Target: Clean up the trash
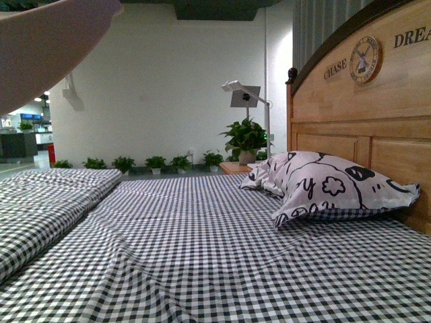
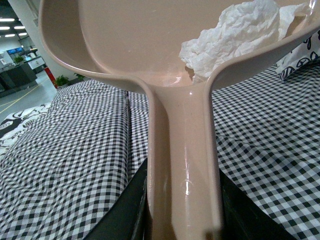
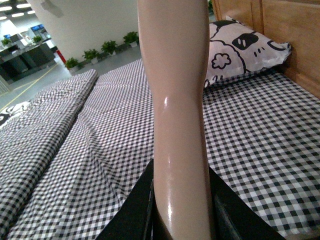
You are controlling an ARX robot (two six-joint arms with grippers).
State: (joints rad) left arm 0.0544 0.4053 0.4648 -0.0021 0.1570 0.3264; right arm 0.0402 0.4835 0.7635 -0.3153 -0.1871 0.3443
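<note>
White trash [image 2: 235,35] lies crumpled in the dustpan [image 2: 125,35], no clear axis.

the bed sheet [image 1: 202,249] is a small black-and-white gingham check, and the folded quilt [image 1: 47,202] on it wears the same check. the pillow [image 1: 330,188] is white with bold black cartoon outlines, flowers and letters. the headboard [image 1: 377,128] is warm honey-coloured wood with a dark brown top edge, dark lettering and a round dark-and-cream emblem. the dustpan [image 2: 130,45] is glossy beige-pink, its handle [image 2: 182,165] the same shade. the trash [image 2: 235,35] in it is plain white. the left gripper's fingers [image 2: 120,220] are black. the long handle [image 3: 177,100] in the right wrist view is also beige-pink, between black fingers [image 3: 132,215]. the wall [image 1: 168,87] is white; the potted plants [image 1: 246,138] are green.
</note>
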